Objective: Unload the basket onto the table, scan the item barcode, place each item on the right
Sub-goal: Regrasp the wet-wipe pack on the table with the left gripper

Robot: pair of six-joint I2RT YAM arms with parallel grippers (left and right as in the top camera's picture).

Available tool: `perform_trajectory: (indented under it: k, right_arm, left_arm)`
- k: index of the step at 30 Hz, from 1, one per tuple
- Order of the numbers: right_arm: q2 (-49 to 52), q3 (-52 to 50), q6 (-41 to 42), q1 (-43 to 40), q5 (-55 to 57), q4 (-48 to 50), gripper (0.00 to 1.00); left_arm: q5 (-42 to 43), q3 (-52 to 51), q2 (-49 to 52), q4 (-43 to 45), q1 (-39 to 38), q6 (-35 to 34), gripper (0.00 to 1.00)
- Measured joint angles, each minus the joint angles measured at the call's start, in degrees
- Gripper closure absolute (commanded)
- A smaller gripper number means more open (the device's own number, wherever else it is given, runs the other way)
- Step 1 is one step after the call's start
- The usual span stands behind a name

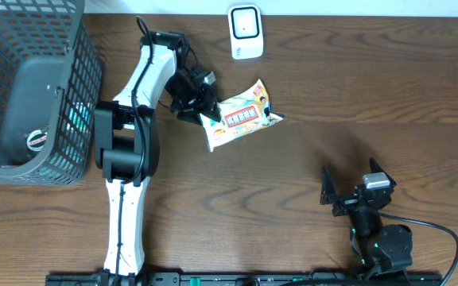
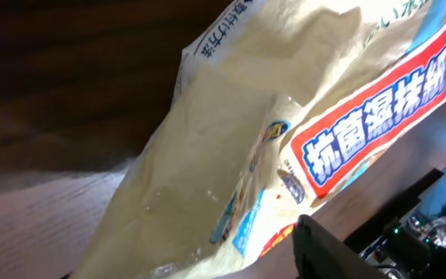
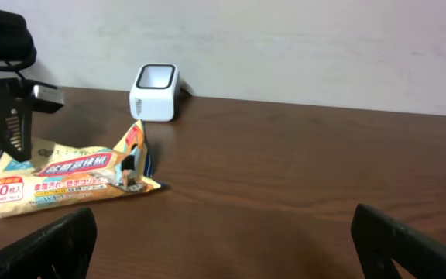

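Observation:
The item is a cream wet-wipes packet (image 1: 241, 117) with a red label, lying flat on the brown table right of the left arm. My left gripper (image 1: 199, 107) sits at the packet's left end, its jaws on either side of the edge. In the left wrist view the packet (image 2: 231, 155) fills the frame and only one black finger (image 2: 339, 252) shows, so the grip is unclear. No barcode shows. The white scanner (image 1: 246, 30) stands at the back edge, apart from the packet. My right gripper (image 1: 352, 181) rests open at the front right, its fingers (image 3: 53, 248) wide apart over bare table.
A grey plastic basket (image 1: 54, 103) stands at the far left with a dark object (image 1: 36, 141) inside. From the right wrist, the packet (image 3: 68, 178) lies left of centre and the scanner (image 3: 156, 91) stands behind it against the wall.

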Motion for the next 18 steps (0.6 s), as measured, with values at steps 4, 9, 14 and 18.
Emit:
perform_trajectory:
  k: [4, 9, 14, 18]
  right_arm:
    - [0.00, 0.00, 0.00, 0.00, 0.00, 0.00, 0.01]
    - [0.00, 0.00, 0.00, 0.00, -0.02, 0.00, 0.01]
    - [0.00, 0.00, 0.00, 0.00, 0.00, 0.00, 0.01]
    - [0.00, 0.00, 0.00, 0.00, 0.00, 0.00, 0.01]
  left_arm:
    - [0.04, 0.00, 0.00, -0.66, -0.02, 0.20, 0.25]
    - [0.00, -0.04, 0.00, -0.79, -0.83, 1.01, 0.12]
    - [0.00, -2.32, 0.00, -0.48, -3.56, 0.98, 0.11]
    - [0.11, -4.81, 0.00, 1.14, -6.38, 1.11, 0.53]
